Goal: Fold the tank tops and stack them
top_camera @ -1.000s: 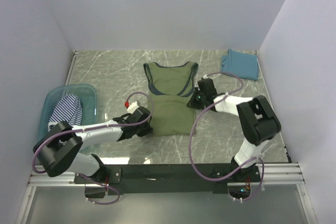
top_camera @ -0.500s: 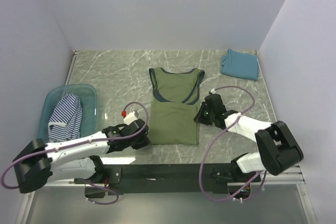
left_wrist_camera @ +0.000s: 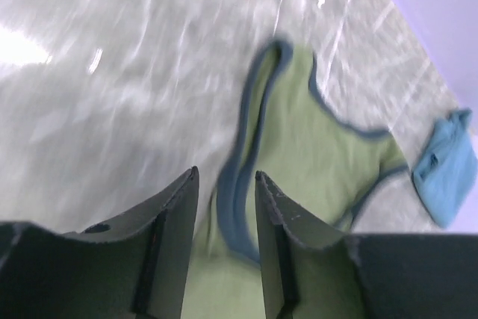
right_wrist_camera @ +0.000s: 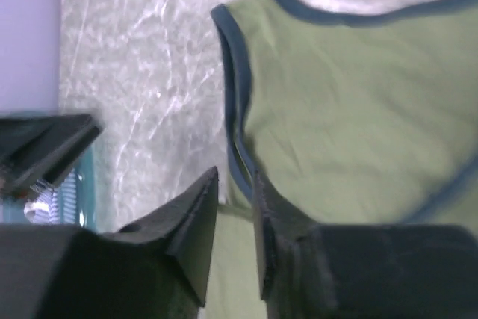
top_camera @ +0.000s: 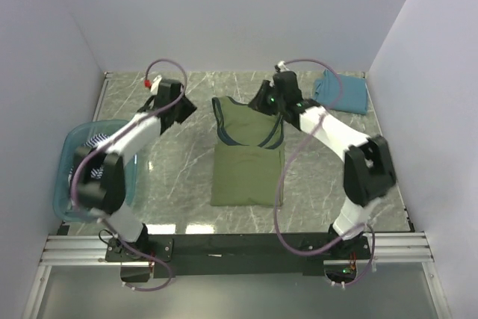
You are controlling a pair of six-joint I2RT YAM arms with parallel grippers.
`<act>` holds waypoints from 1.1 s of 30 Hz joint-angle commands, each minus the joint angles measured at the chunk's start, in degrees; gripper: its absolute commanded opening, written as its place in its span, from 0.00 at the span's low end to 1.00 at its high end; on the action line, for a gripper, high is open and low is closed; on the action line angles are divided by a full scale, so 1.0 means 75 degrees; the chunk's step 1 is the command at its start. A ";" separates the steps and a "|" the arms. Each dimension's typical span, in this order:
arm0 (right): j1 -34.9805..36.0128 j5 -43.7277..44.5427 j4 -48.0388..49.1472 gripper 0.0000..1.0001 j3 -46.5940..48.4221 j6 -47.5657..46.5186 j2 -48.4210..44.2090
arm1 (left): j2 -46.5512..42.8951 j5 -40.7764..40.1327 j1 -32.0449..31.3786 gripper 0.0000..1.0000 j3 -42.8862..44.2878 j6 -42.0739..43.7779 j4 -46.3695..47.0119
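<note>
Top external view: the olive-green tank top is being shown laid lengthwise at the middle of the tabletop, straps toward the far wall, with a crease appearing to run across it below the neckline. The left end effector is being held over bare stone near the far-left strap, apart from the cloth. In the left wrist view its fingers are being kept spread, with nothing between them. The right end effector is being moved well above the green top. In the right wrist view only a narrow gap is being left between its fingers, and the dark trim is passing behind that gap. The trim is not being pinched. The teal-blue tank top is being seen as a small folded bundle at the far right corner, well apart from the green one. The striped tank top is being kept bunched inside the plastic tub at the left edge. The work is being judged roughly a third done. One top appears to be folded, the green one is being judged mid-fold, the striped one is waiting to be taken out, and no stack is being formed yet.
</note>
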 commanded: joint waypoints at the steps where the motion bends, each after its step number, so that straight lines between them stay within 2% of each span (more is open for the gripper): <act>1: -0.0089 -0.0752 -0.0072 0.31 0.1350 -0.0149 0.1388 | 0.1622 0.1103 0.0430 0.43 0.1353 0.1070 0.1021; 2: -0.0135 -0.0962 -0.0071 0.29 0.1716 -0.0091 0.1751 | 0.2033 0.1372 0.0536 0.42 0.2029 0.1199 0.1171; 4: -0.0159 -0.1548 -0.0060 0.23 0.2721 0.0038 0.2736 | 0.3158 0.1667 0.0735 0.41 0.2678 0.1341 0.1185; 6: -0.0171 -0.1772 -0.0048 0.22 0.3346 0.0284 0.3565 | 0.4070 0.1984 0.0876 0.43 0.3498 0.1492 0.1301; 12: -0.0300 -0.2265 0.0585 0.19 0.4859 0.1257 0.5126 | 0.5713 0.2944 0.1076 0.41 0.5138 0.1528 0.1314; 16: -0.0312 -0.2312 0.0282 0.16 0.6076 0.1585 0.6007 | 0.5962 0.3425 0.1052 0.36 0.5271 0.1294 0.1500; 22: -0.0335 -0.2266 -0.0116 0.15 0.7026 0.1831 0.6898 | 0.6337 0.3590 0.0748 0.31 0.5540 0.1341 0.1162; 28: -0.0335 -0.2359 -0.0024 0.13 0.7485 0.2183 0.7414 | 0.6513 0.3812 0.0572 0.24 0.5517 0.1177 0.1219; 30: -0.0347 -0.2371 -0.0106 0.12 0.7719 0.2207 0.7590 | 0.6525 0.3941 0.0525 0.18 0.5587 0.1083 0.1290; 33: -0.0382 -0.2604 0.0221 0.12 0.7825 0.2405 0.7777 | 0.6385 0.3965 0.0478 0.18 0.5552 0.0954 0.1442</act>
